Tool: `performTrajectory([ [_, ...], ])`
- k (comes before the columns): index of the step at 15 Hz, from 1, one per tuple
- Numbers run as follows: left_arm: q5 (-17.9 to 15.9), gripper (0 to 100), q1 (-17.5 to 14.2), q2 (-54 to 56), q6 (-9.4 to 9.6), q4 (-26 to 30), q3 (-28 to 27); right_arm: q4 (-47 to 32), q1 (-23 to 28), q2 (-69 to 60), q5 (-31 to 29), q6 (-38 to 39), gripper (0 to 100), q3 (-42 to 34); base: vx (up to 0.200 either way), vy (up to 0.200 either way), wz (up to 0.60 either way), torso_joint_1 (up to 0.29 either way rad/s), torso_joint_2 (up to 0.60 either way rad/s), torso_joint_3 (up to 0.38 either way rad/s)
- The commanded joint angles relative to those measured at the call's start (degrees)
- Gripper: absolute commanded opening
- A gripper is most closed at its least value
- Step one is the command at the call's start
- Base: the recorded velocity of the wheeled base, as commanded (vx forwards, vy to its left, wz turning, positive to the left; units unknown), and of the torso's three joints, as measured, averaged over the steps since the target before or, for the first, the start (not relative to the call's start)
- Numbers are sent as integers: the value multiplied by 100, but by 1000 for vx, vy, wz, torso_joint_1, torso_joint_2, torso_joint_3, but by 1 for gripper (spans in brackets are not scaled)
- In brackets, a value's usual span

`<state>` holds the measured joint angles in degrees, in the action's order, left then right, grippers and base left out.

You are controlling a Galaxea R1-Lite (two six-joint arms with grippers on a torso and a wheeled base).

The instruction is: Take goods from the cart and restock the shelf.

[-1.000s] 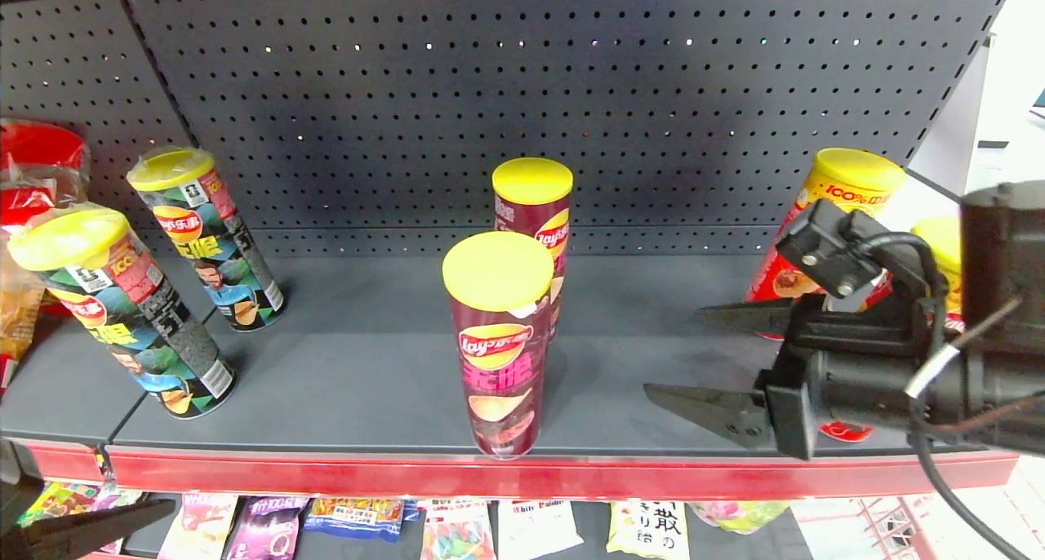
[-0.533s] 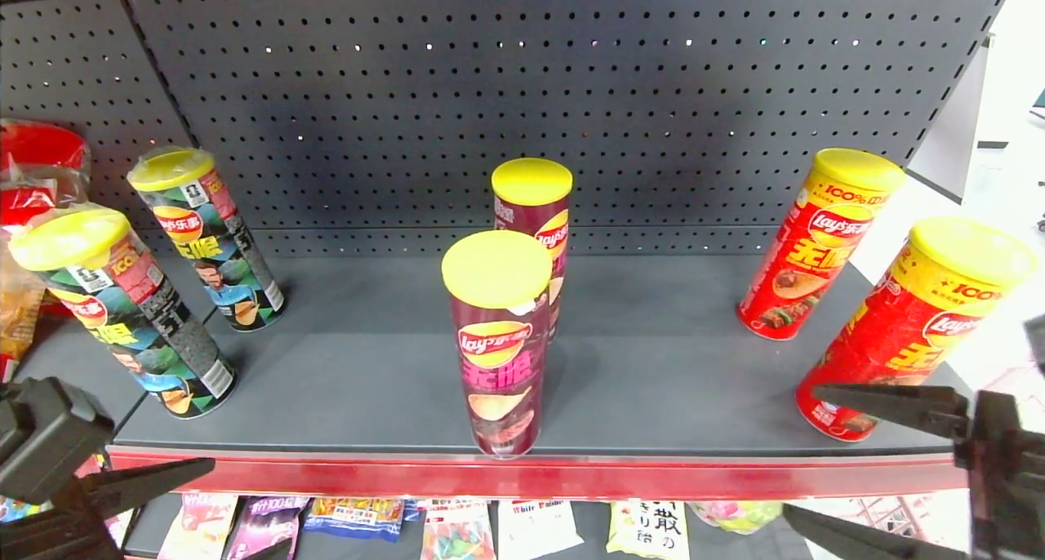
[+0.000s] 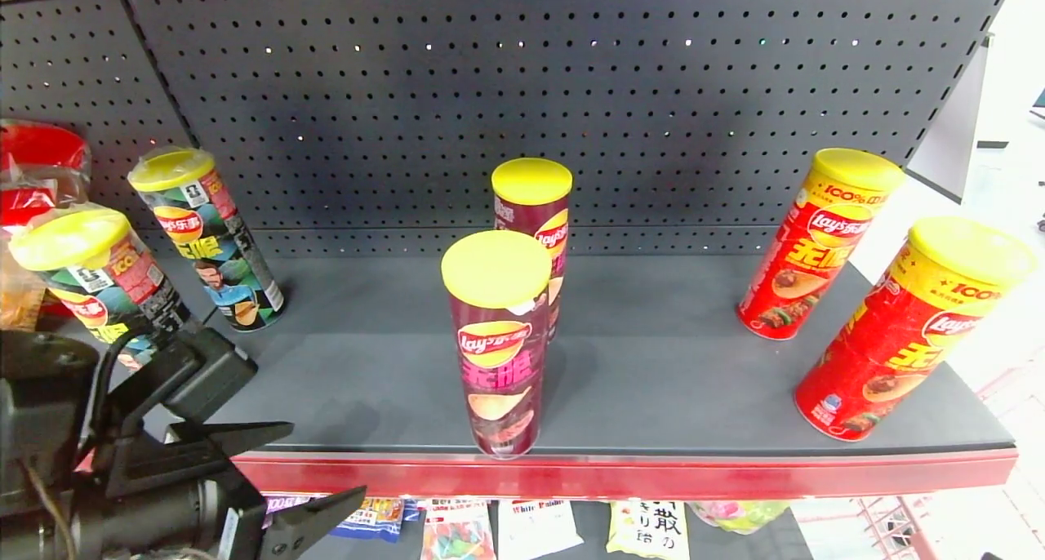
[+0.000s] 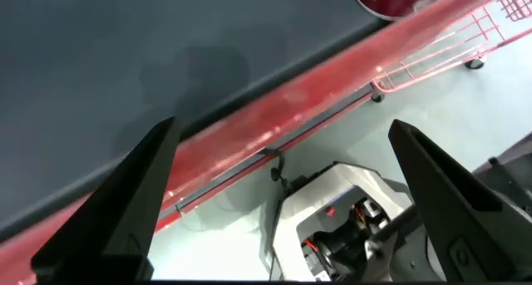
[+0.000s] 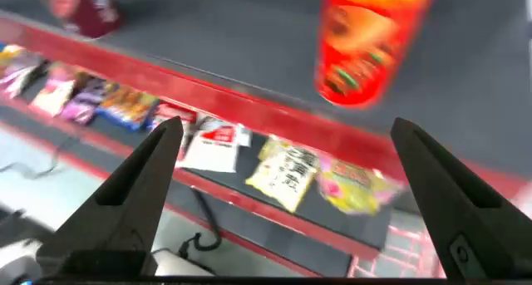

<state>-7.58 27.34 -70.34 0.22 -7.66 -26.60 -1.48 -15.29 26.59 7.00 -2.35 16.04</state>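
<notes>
Left jaws spread, maroon can [image 3: 498,340] well right

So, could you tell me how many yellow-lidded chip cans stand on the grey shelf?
6: two multicoloured cans at left, two maroon cans mid-shelf, two red cans at right; others may hide further left.

Left gripper [image 3: 326,458] up at shelf lip [image 3: 653,476]; right gripper [image 5: 284,125] back.
</notes>
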Motion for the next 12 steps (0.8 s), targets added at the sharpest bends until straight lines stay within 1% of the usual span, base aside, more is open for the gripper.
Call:
performTrajectory([
  [1,20,100,34,-797,13,-359,-100,-477,325,-962,-14,16,100,-13,0,0,0,0,0,0],
  [2,29,100,43,-1008,13,-509,-205,-687,325,-1147,-14,16,100,-5,0,0,0,0,0,0],
  [4,20,100,52,-1263,22,-553,-425,-916,333,-1393,-32,16,100,13,0,0,0,0,0,0],
  [8,2,100,87,-1650,22,-553,-759,-934,333,-1437,-137,16,100,4,0,0,0,0,0,0],
  [12,-6,100,219,-1975,31,-562,-1049,-934,333,-1437,-146,16,100,4,0,0,0,0,0,0],
])
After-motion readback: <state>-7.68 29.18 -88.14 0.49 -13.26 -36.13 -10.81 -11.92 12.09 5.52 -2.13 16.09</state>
